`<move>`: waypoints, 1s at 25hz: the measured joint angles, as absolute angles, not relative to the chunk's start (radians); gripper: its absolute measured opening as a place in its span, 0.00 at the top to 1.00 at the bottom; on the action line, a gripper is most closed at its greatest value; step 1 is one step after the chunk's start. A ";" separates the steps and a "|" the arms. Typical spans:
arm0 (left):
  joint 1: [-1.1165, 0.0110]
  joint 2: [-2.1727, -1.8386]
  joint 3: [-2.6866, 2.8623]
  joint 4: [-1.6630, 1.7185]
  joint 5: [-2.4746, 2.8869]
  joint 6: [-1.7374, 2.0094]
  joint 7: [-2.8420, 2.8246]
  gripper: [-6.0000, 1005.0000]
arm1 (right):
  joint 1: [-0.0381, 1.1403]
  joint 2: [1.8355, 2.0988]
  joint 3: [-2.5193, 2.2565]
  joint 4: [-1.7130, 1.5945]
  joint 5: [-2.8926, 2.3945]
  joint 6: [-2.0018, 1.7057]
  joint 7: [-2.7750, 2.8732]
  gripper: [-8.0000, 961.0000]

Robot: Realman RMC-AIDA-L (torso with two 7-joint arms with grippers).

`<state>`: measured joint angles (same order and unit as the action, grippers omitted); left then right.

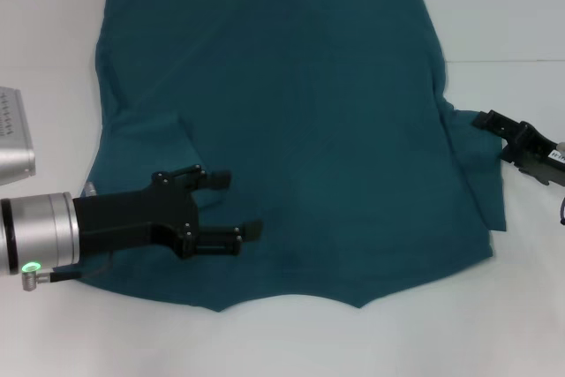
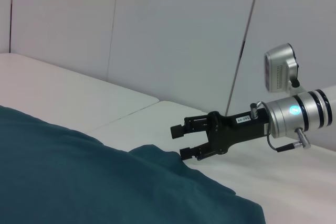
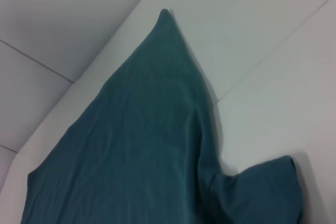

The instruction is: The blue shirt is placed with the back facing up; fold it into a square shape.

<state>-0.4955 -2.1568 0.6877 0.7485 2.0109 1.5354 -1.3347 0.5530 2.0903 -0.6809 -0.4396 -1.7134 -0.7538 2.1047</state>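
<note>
Head view shows the left gripper [image 1: 237, 206], black, on a silver cylindrical wrist with a green light, reaching in from the near left and hovering over the near-left part of the blue shirt [image 1: 309, 130], a large dark teal-blue soft cotton T-shirt. Its two fingers are spread apart, with teal fabric showing through the gap between them and nothing pinched. One finger [image 1: 212, 180] lies farther from the robot, the other nearer, both pointing right across the cloth.

At the right edge, the right gripper [image 1: 491, 127] comes in from the right, its black tips just beside the shirt's right sleeve. From the left wrist view the same right gripper [image 2: 181, 141] is seen side-on across the fabric, fingers parted, the lower one touching or just above the raised edge of the sleeve; it grips nothing.

The shirt lies flat with a plain side up, spreading from the near edge, where the collar dips between the shoulders, away to the far end of the white table [image 1: 494, 6]. A soft fold runs near the left sleeve. In the right wrist view the shirt [image 3: 136, 145] narrows to a far corner on the table [image 3: 273, 51], with the sleeve jutting out beside it.
</note>
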 joint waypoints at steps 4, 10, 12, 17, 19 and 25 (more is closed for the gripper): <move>-0.495 -2.157 0.687 0.749 2.011 1.534 -1.335 0.05 | 0.551 2.091 -0.683 -0.439 -1.713 -0.749 2.107 0.14; -0.495 -2.157 0.687 0.749 2.011 1.534 -1.335 0.05 | 0.549 2.091 -0.686 -0.440 -1.713 -0.750 2.118 0.14; -0.496 -2.157 0.686 0.749 2.011 1.533 -1.335 0.06 | 0.547 2.089 -0.687 -0.443 -1.713 -0.751 2.124 0.14; -0.495 -2.157 0.685 0.749 2.003 1.533 -1.334 0.06 | 0.543 2.082 -0.701 -0.445 -1.714 -0.745 2.136 0.14; -0.495 -2.157 0.684 0.749 1.999 1.533 -1.332 0.06 | 0.544 2.079 -0.701 -0.445 -1.714 -0.739 2.137 0.14; -0.495 -2.157 0.684 0.749 1.997 1.534 -1.331 0.06 | 0.555 2.079 -0.705 -0.440 -1.715 -0.719 2.133 0.15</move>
